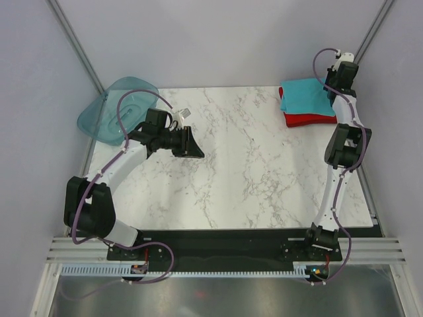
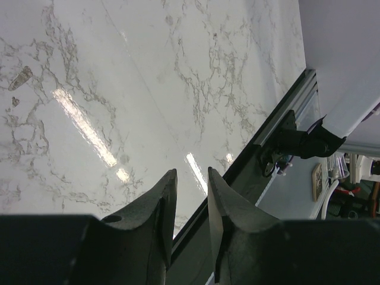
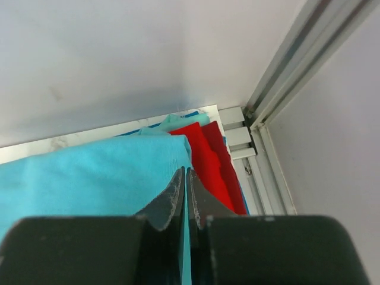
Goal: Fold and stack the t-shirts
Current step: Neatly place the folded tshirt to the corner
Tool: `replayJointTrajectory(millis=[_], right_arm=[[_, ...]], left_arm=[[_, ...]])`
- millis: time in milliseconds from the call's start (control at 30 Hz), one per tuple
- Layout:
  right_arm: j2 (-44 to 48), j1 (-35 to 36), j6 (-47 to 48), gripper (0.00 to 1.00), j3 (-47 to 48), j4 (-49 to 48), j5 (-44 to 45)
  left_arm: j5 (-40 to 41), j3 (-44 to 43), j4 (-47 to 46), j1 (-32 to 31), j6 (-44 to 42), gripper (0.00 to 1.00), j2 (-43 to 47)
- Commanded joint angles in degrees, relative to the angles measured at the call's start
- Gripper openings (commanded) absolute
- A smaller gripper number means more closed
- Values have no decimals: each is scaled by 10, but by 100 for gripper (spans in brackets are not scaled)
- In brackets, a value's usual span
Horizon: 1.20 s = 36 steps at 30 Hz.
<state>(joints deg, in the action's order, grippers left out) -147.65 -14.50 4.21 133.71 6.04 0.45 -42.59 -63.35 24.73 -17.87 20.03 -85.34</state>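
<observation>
Teal tee (image 1: 304,96) folded atop red tee (image 1: 310,121), nearly done; R pincer (image 3: 185,171) shut and empty above teal tee, L pincer (image 2: 191,172) part-open, empty.

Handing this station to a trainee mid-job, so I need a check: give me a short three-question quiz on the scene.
1. True or false: the red t-shirt lies on top of the turquoise t-shirt.
2. Which gripper is part-open? A) left gripper B) right gripper
3. Fill in: the plastic tray sits at the table's far ____ corner.
Key: 1 false, the turquoise one is on top. 2 A, its jaws stand apart over bare marble. 3 left.
</observation>
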Motion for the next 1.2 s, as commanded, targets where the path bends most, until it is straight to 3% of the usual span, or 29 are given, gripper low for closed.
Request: replayJointTrajectory(millis=[0, 200, 267, 367, 567, 1167], right_arm=[[152, -3, -40, 9, -39, -28, -16], [306, 10, -104, 14, -188, -16, -61], [327, 10, -120, 14, -232, -16, -114], [353, 11, -162, 8, -279, -18, -161], [355, 18, -187, 0, -328, -20, -230], [323, 18, -177, 0, -385, -6, -265]], left_arm=[[-5, 4, -15, -3, -26, 35, 3], [0, 7, -18, -3, -35, 35, 23], [4, 9, -17, -3, -36, 35, 30], [5, 11, -19, -3, -36, 35, 33], [7, 16, -20, -3, -37, 36, 40], [8, 17, -19, -3, -37, 36, 35]])
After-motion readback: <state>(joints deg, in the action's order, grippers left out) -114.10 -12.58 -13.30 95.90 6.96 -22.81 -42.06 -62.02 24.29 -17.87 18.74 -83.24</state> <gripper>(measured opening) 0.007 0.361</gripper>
